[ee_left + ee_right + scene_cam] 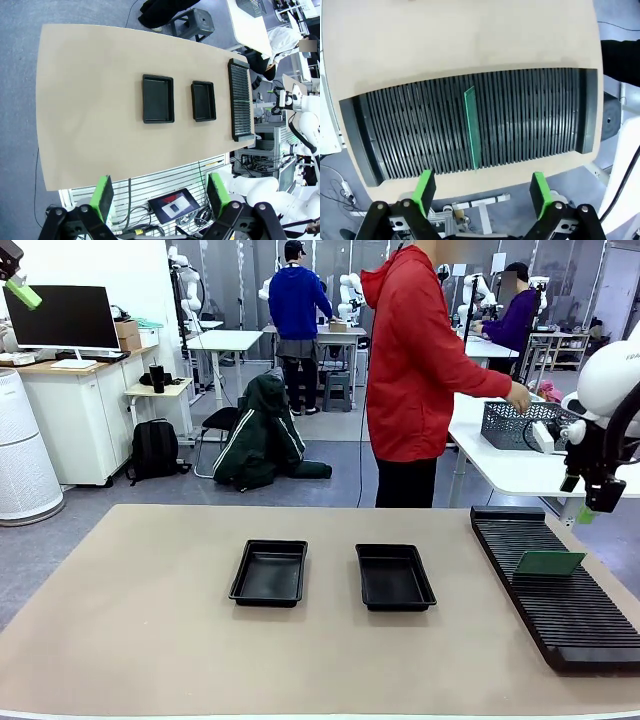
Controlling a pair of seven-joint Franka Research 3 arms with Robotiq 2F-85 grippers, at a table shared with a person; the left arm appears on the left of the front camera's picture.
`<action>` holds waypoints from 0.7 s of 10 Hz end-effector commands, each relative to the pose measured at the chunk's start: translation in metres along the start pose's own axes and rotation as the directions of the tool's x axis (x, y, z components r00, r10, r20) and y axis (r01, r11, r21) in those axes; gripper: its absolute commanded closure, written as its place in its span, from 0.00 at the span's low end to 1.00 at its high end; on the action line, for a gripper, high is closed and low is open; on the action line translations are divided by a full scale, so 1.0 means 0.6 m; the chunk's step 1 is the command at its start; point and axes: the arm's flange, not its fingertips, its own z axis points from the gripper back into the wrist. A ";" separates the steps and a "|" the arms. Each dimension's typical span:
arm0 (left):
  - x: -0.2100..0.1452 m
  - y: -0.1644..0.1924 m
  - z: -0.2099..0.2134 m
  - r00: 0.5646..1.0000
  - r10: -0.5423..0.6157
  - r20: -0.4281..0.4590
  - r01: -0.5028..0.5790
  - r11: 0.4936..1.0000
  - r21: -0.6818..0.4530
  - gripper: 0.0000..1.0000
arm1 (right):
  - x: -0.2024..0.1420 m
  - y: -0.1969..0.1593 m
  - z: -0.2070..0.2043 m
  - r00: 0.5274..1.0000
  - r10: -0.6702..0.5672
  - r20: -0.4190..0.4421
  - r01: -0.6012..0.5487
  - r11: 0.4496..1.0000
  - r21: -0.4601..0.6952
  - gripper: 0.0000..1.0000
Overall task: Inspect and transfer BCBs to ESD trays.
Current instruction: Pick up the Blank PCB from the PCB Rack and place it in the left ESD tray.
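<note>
The left wrist view looks down from high up. It takes in the whole surface [90,100], with the left ESD tray [158,98], the right ESD tray [203,101] and the long black rack [240,100] in a row. The left jaws stand wide, green pads [104,194] far apart.

The right wrist view sits just over the rack. There the BCB [472,127] is a thin green line, standing on its edge in one slot. The right jaws are wide too, holding nothing.

The front view shows the board's flat face, and a person [420,360] at the far side, hand [518,397] by a grey basket [520,425].

The rack runs along the right edge. The trays sit apart in the middle, with lots of bare room on the left and near sides.
</note>
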 end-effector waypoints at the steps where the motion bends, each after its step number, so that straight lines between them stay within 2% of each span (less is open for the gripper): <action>1: -0.002 0.001 -0.001 1.000 0.000 0.000 0.000 1.000 -0.001 0.00 | -0.015 0.005 -0.034 0.999 0.040 0.003 -0.040 0.999 -0.010 0.00; 7: -0.002 0.001 -0.001 1.000 0.000 0.000 0.000 1.000 -0.001 0.00 | -0.023 0.030 -0.111 0.998 0.054 0.039 -0.055 0.998 0.025 0.00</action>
